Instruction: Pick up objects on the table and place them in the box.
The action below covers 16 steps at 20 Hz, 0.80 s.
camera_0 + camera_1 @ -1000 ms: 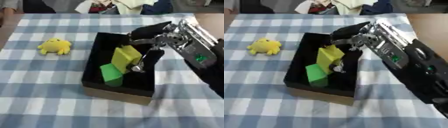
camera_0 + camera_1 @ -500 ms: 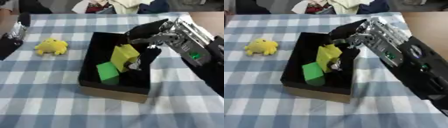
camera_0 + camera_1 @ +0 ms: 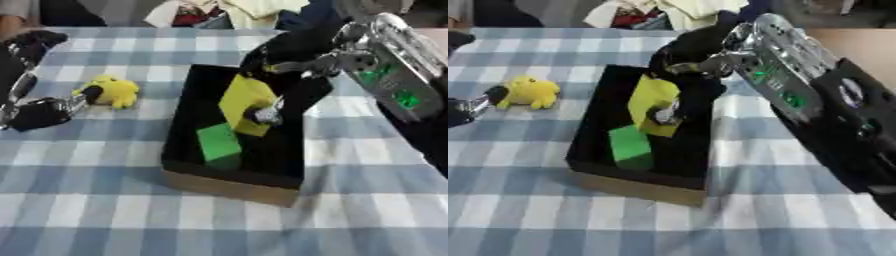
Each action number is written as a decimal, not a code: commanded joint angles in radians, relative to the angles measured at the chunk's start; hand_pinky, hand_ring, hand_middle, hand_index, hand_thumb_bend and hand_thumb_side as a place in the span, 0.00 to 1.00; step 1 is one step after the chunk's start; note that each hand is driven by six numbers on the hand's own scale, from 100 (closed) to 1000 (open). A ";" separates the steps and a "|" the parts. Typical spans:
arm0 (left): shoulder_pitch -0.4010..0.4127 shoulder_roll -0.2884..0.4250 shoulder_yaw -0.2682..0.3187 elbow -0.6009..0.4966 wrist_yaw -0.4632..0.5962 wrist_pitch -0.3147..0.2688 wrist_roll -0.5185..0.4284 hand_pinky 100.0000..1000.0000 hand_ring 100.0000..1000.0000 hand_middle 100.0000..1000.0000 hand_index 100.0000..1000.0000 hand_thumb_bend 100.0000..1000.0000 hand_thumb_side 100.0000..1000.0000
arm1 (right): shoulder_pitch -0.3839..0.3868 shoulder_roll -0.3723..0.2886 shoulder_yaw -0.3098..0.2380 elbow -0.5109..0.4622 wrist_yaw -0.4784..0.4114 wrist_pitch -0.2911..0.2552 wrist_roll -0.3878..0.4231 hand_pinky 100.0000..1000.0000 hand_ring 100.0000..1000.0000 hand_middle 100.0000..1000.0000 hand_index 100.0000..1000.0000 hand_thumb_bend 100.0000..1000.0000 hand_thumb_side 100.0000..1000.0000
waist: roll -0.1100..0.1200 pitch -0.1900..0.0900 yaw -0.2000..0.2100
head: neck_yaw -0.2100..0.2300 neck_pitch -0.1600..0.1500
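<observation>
right hand reaches down into the box, fingers pinching the yellow block.

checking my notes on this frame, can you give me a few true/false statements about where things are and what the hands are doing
1. The green block lies inside the box. True.
2. The yellow toy is already in the box. False: it sits on the checked tablecloth, left of the box.
3. The right hand is over the box, its fingers on the yellow block. True.
4. The left hand is holding the green block. False: it is out on the cloth beside the yellow toy, well clear of the box.
5. The yellow block lies flat on the cloth outside the box. False: it stands tilted inside the box, above the green block.
</observation>
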 commanded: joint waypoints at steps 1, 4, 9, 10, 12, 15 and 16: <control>-0.035 0.031 -0.008 0.060 -0.047 -0.037 -0.045 0.89 0.90 0.82 0.94 0.63 0.93 | -0.027 -0.032 -0.030 -0.040 0.006 0.003 -0.001 0.99 0.98 0.91 0.95 0.41 1.00 | 0.000 -0.026 -0.001 | 0.005 0.006; -0.059 0.019 -0.016 0.111 -0.089 -0.076 -0.088 0.91 0.91 0.83 0.96 0.67 0.87 | -0.032 -0.043 -0.032 -0.050 0.009 0.001 -0.001 0.99 0.99 0.92 0.95 0.46 1.00 | -0.006 -0.028 -0.001 | 0.006 0.007; -0.105 -0.012 -0.006 0.178 -0.163 -0.133 -0.162 0.93 0.93 0.84 0.97 0.64 0.82 | -0.029 -0.047 -0.018 -0.023 0.029 -0.010 -0.001 1.00 0.99 0.92 0.95 0.47 1.00 | -0.010 -0.032 0.001 | 0.004 0.005; -0.115 -0.018 -0.003 0.188 -0.177 -0.143 -0.176 0.93 0.93 0.85 0.97 0.65 0.82 | -0.026 -0.046 -0.012 -0.012 0.036 -0.013 -0.001 1.00 1.00 0.93 0.95 0.47 1.00 | -0.010 -0.033 0.002 | 0.003 0.005; -0.135 -0.032 0.002 0.204 -0.206 -0.165 -0.204 0.93 0.93 0.85 0.98 0.65 0.82 | -0.024 -0.041 -0.004 0.008 0.049 -0.019 -0.001 1.00 1.00 0.93 0.95 0.45 1.00 | -0.010 -0.034 0.004 | 0.003 0.003; -0.166 -0.050 0.012 0.222 -0.249 -0.192 -0.247 0.94 0.93 0.85 0.98 0.64 0.81 | -0.021 -0.036 -0.022 0.002 0.055 -0.016 -0.001 1.00 0.99 0.93 0.95 0.43 1.00 | -0.008 -0.035 0.004 | 0.003 0.004; -0.177 -0.055 0.014 0.230 -0.264 -0.199 -0.262 0.94 0.94 0.85 0.99 0.64 0.81 | -0.020 -0.038 -0.035 -0.011 0.054 -0.012 -0.001 1.00 0.99 0.93 0.95 0.41 1.00 | -0.007 -0.036 0.003 | 0.004 0.004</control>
